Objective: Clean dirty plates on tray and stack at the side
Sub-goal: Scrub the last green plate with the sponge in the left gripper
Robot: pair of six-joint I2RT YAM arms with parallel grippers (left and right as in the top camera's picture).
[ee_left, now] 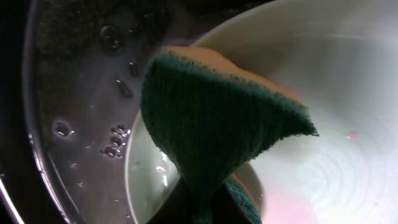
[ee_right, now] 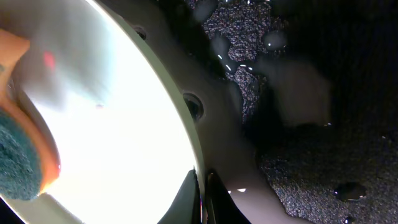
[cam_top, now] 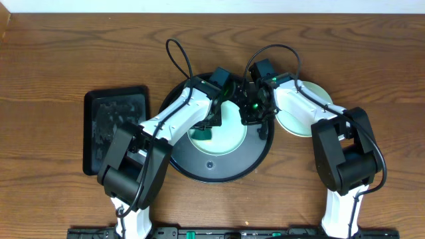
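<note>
Looks midway; scrubs the turquoise plate (cam_top: 229,134) in the round black tray (cam_top: 212,167), centre frame, with a sponge (ee_left: 217,130) clamped in the left claw (cam_top: 208,126); pinches its rim in the right claw (ee_right: 202,196); shows a pale plate (cam_top: 296,123) (maybe several) aside on the surface (cam_top: 66,53), right; leaves stacking.

The table (cam_top: 60,53) is plain brown wood, grain running side to side. Three things sit right on it. There's a round black tray (cam_top: 212,167) directly under the fingers of both the left gripper (cam_top: 207,126) and the right gripper (cam_top: 254,118). A smaller rectangular black tray (cam_top: 116,129) lies flat, well out past the left fingers on their outer side, and its surface looks speckled. A pale plate (cam_top: 299,123) is just beyond the right fingers, close against the round tray's rim. Can't tell if they touch.
</note>
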